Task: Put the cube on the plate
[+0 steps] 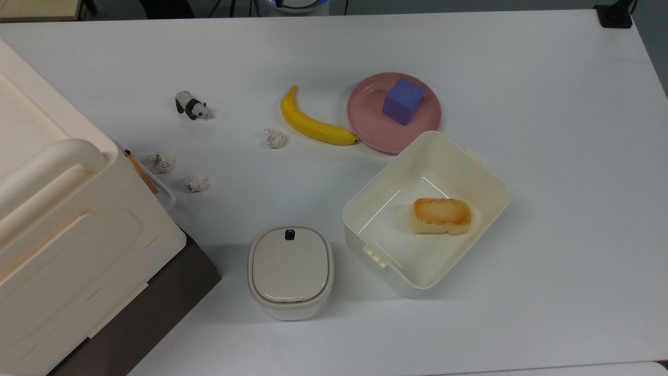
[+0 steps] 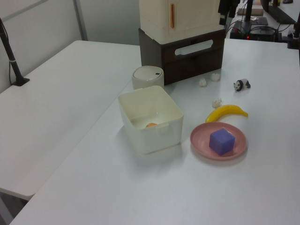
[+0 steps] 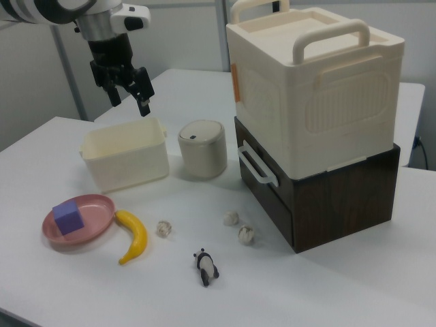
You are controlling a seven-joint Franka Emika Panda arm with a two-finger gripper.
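Blue-purple and matte, the cube (image 1: 403, 101) sits on the pink plate (image 1: 365, 117), toward the plate's upper right in the top view, resting flat with nothing touching it. In the left view the cube (image 2: 221, 141) stands inside the plate's rim (image 2: 199, 140), and in the right view it shows on the plate (image 3: 95, 221) at the table's near left corner. A yellow banana (image 1: 311, 124) lies just beside the plate on the top view's left, its tip almost at the rim. Below the plate in the top view stands an open cream tub (image 1: 365, 203) with a golden-brown bread-like block (image 1: 441, 215) lying on its floor. On the top view's left of the tub is a small lidded bin (image 1: 290, 269). A toy panda (image 1: 192, 106) and three crumpled paper balls (image 1: 275, 138) are scattered on the white table (image 1: 548, 156), near a large cream box with handles (image 3: 313, 88) stacked on a dark brown drawer unit (image 3: 334, 197). In the right view the gripper (image 3: 128, 92) hangs well above the tub, far from the cube, its two dark fingers (image 3: 144, 101) spread apart with nothing between them.
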